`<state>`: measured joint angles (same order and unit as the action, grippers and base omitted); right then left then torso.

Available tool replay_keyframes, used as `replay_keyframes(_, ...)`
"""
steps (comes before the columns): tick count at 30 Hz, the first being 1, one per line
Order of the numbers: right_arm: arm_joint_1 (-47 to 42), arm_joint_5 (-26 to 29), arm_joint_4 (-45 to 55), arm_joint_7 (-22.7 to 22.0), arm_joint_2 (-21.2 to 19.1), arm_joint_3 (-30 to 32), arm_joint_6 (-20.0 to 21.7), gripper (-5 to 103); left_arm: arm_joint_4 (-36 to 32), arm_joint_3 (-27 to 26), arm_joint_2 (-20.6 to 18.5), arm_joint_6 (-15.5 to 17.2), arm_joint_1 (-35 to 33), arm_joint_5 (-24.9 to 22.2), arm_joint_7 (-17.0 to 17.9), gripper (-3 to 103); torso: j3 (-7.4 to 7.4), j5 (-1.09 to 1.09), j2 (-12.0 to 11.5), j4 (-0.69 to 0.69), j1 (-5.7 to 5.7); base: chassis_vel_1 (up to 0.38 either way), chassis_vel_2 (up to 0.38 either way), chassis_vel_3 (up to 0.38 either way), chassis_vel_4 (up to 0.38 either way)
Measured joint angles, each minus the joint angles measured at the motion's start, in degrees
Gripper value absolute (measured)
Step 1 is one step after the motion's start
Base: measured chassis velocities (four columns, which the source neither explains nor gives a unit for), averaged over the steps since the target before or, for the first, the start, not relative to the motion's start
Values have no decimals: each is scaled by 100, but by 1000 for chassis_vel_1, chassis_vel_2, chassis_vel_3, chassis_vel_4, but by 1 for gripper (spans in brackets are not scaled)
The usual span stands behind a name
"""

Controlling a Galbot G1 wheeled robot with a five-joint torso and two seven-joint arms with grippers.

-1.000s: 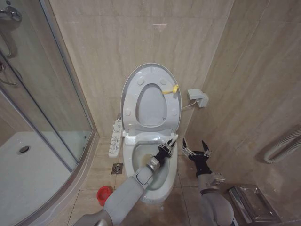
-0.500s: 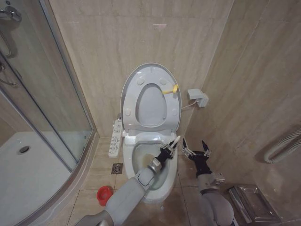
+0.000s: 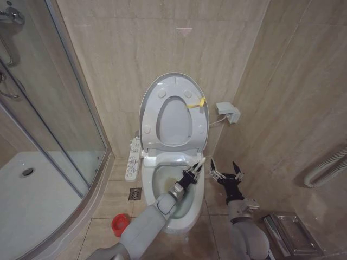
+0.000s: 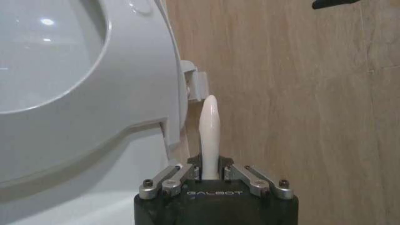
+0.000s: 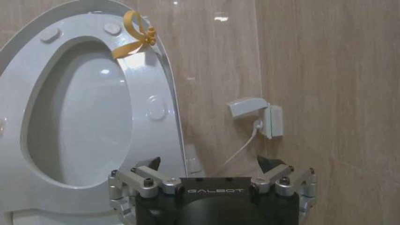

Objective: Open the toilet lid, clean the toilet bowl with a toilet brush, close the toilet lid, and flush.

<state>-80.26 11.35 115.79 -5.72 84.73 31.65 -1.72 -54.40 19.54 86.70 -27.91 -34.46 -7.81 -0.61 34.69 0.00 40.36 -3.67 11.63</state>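
- While the toilet lid (image 3: 174, 103) stands raised against the beige tiled wall, its glossy white plastic underside faces the room, with small round bumpers near the rim and a curled yellow tag (image 3: 197, 103) at one edge.
- Against the lid leans the white oval seat ring (image 3: 156, 142), also upright, framing a smooth egg-shaped opening.
- Below it the toilet bowl (image 3: 199, 189) lies open: a white ceramic oval basin with a faint brownish stain on its inner wall.
- Reaching over the bowl near its right rim, the left claw (image 3: 194, 171) is closed on the toilet brush (image 3: 200, 163), whose thin white handle pokes up past the fingers with a rounded, tapering tip; the bristle end is hidden from view.
- From the left wrist, the same smooth white handle (image 4: 210, 136) rises straight between the metal fingers (image 4: 166, 180), pinched at its base.
- Just beside the bowl's right side hovers the right claw (image 3: 226, 174), its dark fingers spread wide and holding nothing.
- On the floor left of the toilet sits a round red holder cup (image 3: 120, 224), on glossy beige tiles.
- A long white control panel (image 3: 133, 158) dotted with buttons runs along the toilet's left side.
- A small white wall socket box (image 3: 227, 112) sits on the tiles right of the lid, with a thin cable trailing from it.
- At the far left curves a glass shower screen (image 3: 49, 108) above a white shower tray (image 3: 32, 200).
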Motion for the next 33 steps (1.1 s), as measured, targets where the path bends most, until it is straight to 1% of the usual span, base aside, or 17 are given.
replay_keyframes(3,0,0,0,-1,0,0,0,100,-607,-79,-272,102,-221,-38,8,17,0,-1,0,-1,0,0,0,0,0)
replay_keyframes(4,0,0,0,-1,0,0,0,100,-607,-79,-272,102,-221,-38,8,17,0,-1,0,-1,0,0,0,0,0)
replay_keyframes(7,0,0,0,-1,0,0,0,100,-1144,-201,-706,160,-562,4,63,17,0,-1,0,-1,0,0,0,0,0)
replay_keyframes(8,0,0,0,-1,0,0,0,100,-1144,-201,-706,160,-562,4,63,17,0,-1,0,-1,0,0,0,0,0)
replay_keyframes(11,0,0,0,0,0,0,0,100,-1415,-355,-1115,152,-798,30,84,17,-1,-1,0,1,0,0,0,0,0)
replay_keyframes(12,0,0,0,0,0,0,0,100,-1415,-355,-1115,152,-798,30,84,17,-1,-1,0,1,0,0,0,0,0)
replay_keyframes(14,0,0,0,1,0,0,0,100,-1581,-489,-1309,132,-992,30,87,17,0,-1,0,2,0,0,0,0,0)
replay_keyframes(15,0,0,0,1,0,0,0,100,-1667,-561,-1364,124,-1083,29,87,17,0,-1,0,-1,0,0,0,0,0)
replay_keyframes(16,0,0,0,1,0,0,0,100,-1667,-561,-1364,124,-1083,29,87,17,0,-1,0,-1,0,0,0,0,0)
replay_keyframes(19,0,0,0,1,0,0,0,100,-2022,-876,-1495,118,-1492,21,88,17,0,-2,0,0,0,0,0,0,0)
replay_keyframes(20,0,0,0,1,0,0,0,100,-2022,-876,-1495,118,-1492,21,88,17,0,-2,0,0,0,0,0,0,0)
replay_keyframes(21,0,0,0,0,0,0,0,100,-2121,-974,-1514,119,-1620,20,88,17,-1,-1,0,-2,0,0,0,0,0)
replay_keyframes(23,0,0,0,0,0,0,0,100,-2260,-1104,-1540,120,-1860,21,87,17,0,-1,0,0,0,0,0,0,0)
replay_keyframes(24,0,0,0,-1,0,0,0,100,-2308,-1158,-1553,120,-1959,21,87,17,0,-1,0,-1,0,0,0,0,0)
replay_keyframes(25,0,0,0,-1,0,0,0,100,-2308,-1158,-1553,120,-1959,21,87,17,0,-1,0,-1,0,0,0,0,0)
replay_keyframes(31,0,0,0,0,0,0,0,100,-2524,-1323,-1652,87,-2455,58,88,17,-1,1,1,0,0,0,0,0,0)
replay_keyframes(33,0,0,0,0,0,0,0,100,-2537,-1314,-1682,39,-2570,95,87,17,0,0,1,2,-1,0,0,0,0)
